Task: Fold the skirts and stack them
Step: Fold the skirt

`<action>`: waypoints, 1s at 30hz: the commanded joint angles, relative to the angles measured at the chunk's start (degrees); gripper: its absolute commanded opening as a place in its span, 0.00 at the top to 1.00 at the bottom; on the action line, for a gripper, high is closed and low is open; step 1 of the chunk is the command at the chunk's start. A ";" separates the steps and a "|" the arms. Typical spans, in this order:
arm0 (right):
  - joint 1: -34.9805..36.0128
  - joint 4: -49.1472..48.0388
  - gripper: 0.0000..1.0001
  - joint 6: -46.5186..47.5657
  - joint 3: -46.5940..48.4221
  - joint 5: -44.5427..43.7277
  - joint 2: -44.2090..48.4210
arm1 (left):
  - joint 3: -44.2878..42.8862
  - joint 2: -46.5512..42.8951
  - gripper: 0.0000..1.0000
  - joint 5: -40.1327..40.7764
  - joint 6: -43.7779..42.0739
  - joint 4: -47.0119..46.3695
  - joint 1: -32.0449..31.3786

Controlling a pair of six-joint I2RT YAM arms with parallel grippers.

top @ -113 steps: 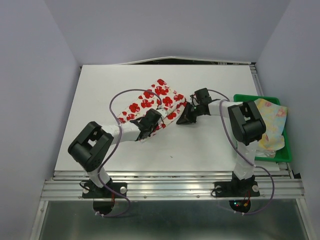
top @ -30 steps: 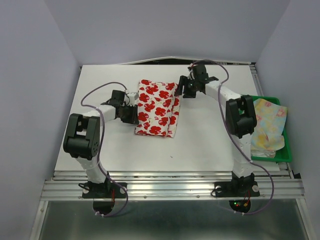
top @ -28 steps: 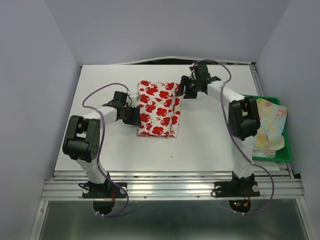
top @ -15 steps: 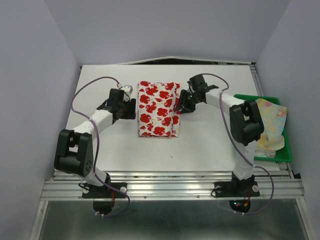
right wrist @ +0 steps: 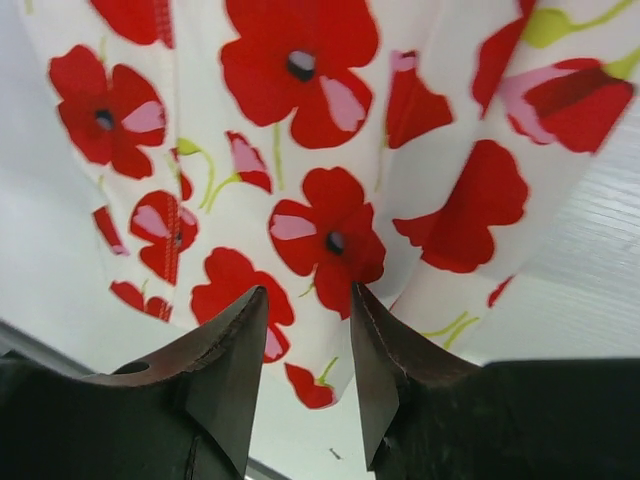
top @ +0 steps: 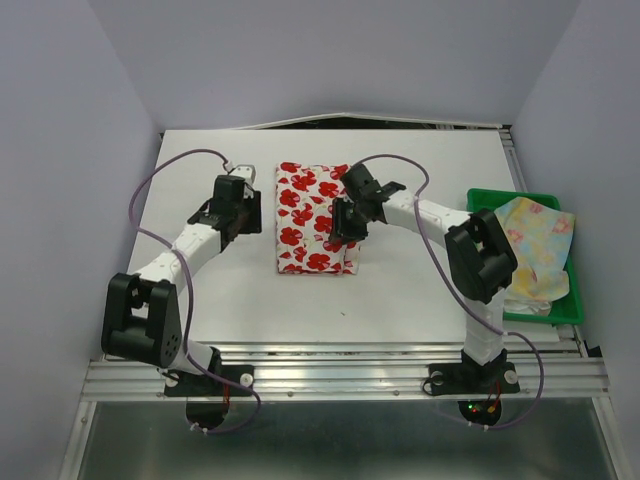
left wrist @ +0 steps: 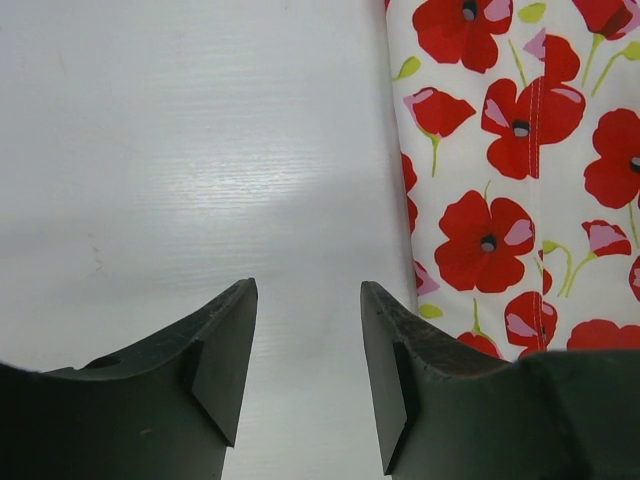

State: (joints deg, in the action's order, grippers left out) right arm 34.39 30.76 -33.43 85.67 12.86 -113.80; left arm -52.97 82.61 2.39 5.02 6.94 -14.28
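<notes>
Both pairs of jaws stand parted and empty: the left gripper [left wrist: 305, 290] over bare table [left wrist: 150, 130] just left of the red-flower skirt [top: 312, 215], the right gripper [right wrist: 308, 292] low over its right half. That skirt lies folded mid-table, so I judge the next move is fetching the yellow skirt [top: 540, 245] from the green tray [top: 490, 195] at the right.

The red-flowered skirt [top: 315, 218] is seen to be white, printed all over with bold red poppy-like blooms that carry dark centres, pink petal patches and thin yellow-green stems and leaves, and it is set off against the plain white worktop [top: 420, 285]. The pale yellow skirt [top: 540, 240] is patterned with a soft pastel floral print in pink, blue and green, and the tray [top: 560, 312] is coloured bright green. The left hand [left wrist: 307, 320] and right hand [right wrist: 308, 330] are finished in matt black, the arm links [top: 185, 248] are wrapped in white, and the walls [top: 60, 200] are tinted pale lilac-grey.
</notes>
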 commanded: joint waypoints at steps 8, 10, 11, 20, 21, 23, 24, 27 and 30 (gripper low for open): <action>1.20 4.66 0.55 -1.55 -0.24 -9.36 2.53 | 6.12 -9.91 0.10 -6.61 -4.13 -2.89 -3.55; 1.20 3.96 0.56 -1.64 -0.50 -6.38 2.44 | 6.39 -11.58 0.01 -9.16 -12.60 -3.42 -6.00; 1.20 3.87 0.58 -1.73 -0.68 -5.66 2.35 | 7.08 -13.33 0.01 -8.20 -16.40 -3.86 -7.85; 1.20 3.51 0.69 -2.17 -0.24 -2.14 1.39 | 13.15 -15.03 0.01 -3.10 -46.76 -1.06 -24.99; 1.20 3.60 0.69 -2.17 -0.24 -1.97 1.47 | 13.33 -14.24 0.01 -0.05 -47.20 -1.05 -26.05; 1.20 3.60 0.65 -2.17 -0.59 -1.96 1.91 | 12.98 -11.26 0.01 3.13 -46.42 -1.92 -28.59; 1.20 3.60 0.64 -2.17 -0.76 -1.96 2.09 | 12.81 -10.28 0.01 4.54 -46.06 -2.28 -28.87; 1.20 3.60 0.63 -2.34 -1.64 -0.82 2.27 | 12.28 -8.08 0.01 7.53 -45.88 -3.77 -29.66; 0.59 3.51 0.63 -2.60 -1.91 0.23 1.74 | 12.28 -6.50 0.01 9.20 -47.03 -4.39 -30.71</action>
State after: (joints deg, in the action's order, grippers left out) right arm 34.96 34.35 -35.11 84.51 11.40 -113.78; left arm -40.23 75.85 6.76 -39.27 5.02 -44.03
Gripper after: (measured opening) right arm 0.368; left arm 0.986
